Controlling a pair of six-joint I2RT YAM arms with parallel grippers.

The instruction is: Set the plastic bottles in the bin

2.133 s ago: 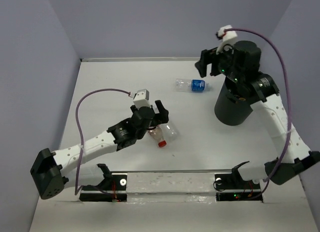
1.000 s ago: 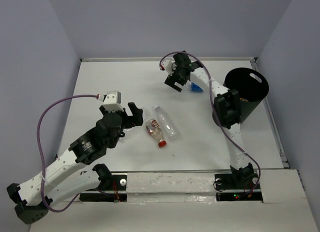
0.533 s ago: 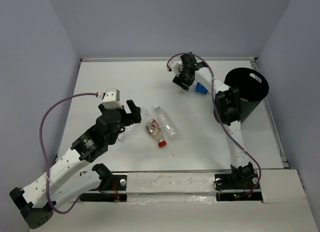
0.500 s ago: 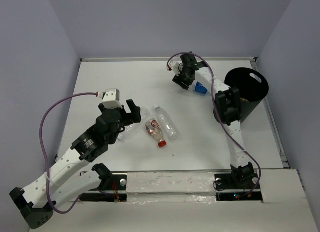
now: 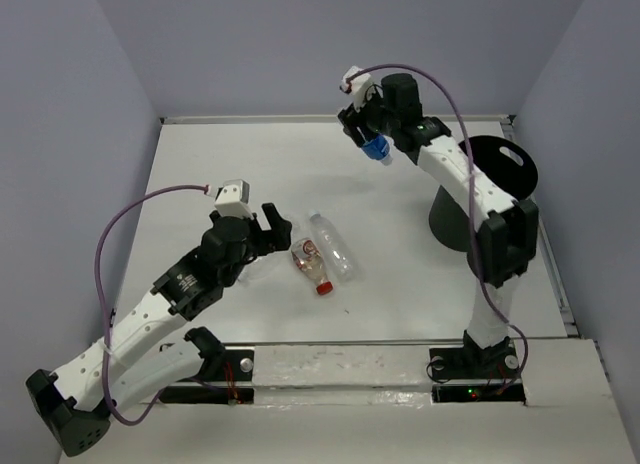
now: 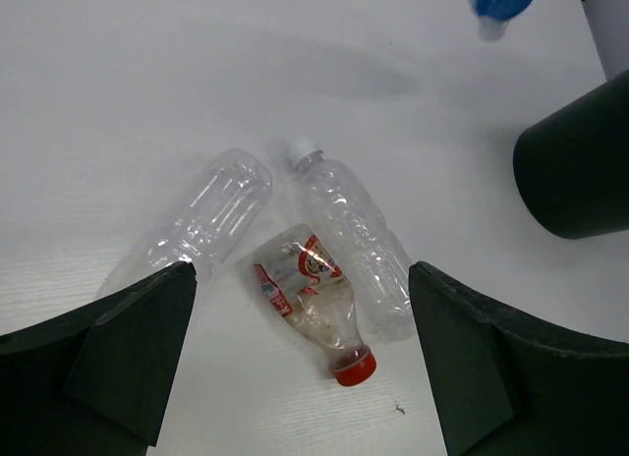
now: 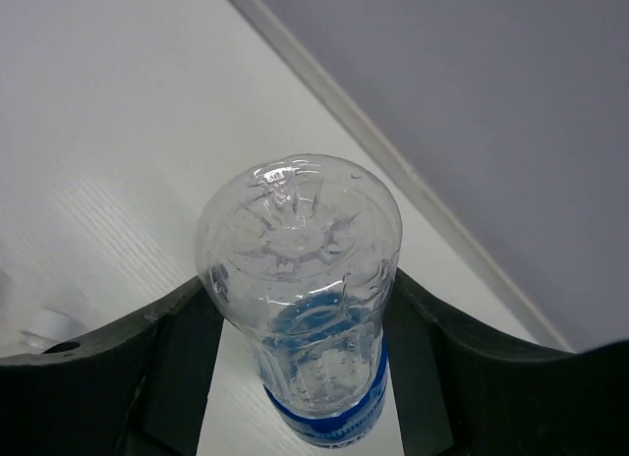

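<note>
While my right gripper (image 5: 368, 136) pinches the blue-labelled bottle (image 7: 300, 269) around its middle, up off the table (image 5: 250, 164), the bin (image 5: 455, 222) stands to its right. I cannot tell what is in it, because my forearm (image 5: 470, 179) hides most of its inside. My left gripper (image 6: 300, 363) hangs spread wide above three lying bottles: a clear bottle (image 6: 201, 225), a red-capped bottle (image 6: 314, 304) and a white-capped bottle (image 6: 354, 245). It touches none of them.

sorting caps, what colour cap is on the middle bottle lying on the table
Red cap, clearest in the left wrist view.
</note>
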